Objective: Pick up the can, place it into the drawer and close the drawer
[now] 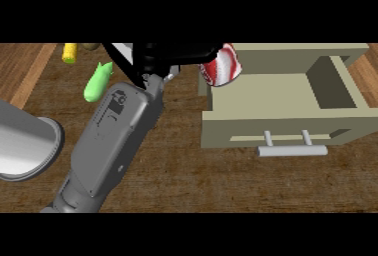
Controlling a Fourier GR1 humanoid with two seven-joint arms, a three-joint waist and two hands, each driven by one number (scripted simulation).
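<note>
While black hand (173,57) clamps red-and-white striped can (223,65) over beige open drawer's (284,107) edge, early release risks missing it.

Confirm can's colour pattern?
Red and white stripes on the can, held by the hand beside the open drawer; head view.

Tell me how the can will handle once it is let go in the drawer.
The can is round-sided and tilted in the hand, so it would probably roll if it lands on its side. The drawer has walls, which should stop it. It looks rigid, likely keeping its shape.
</note>
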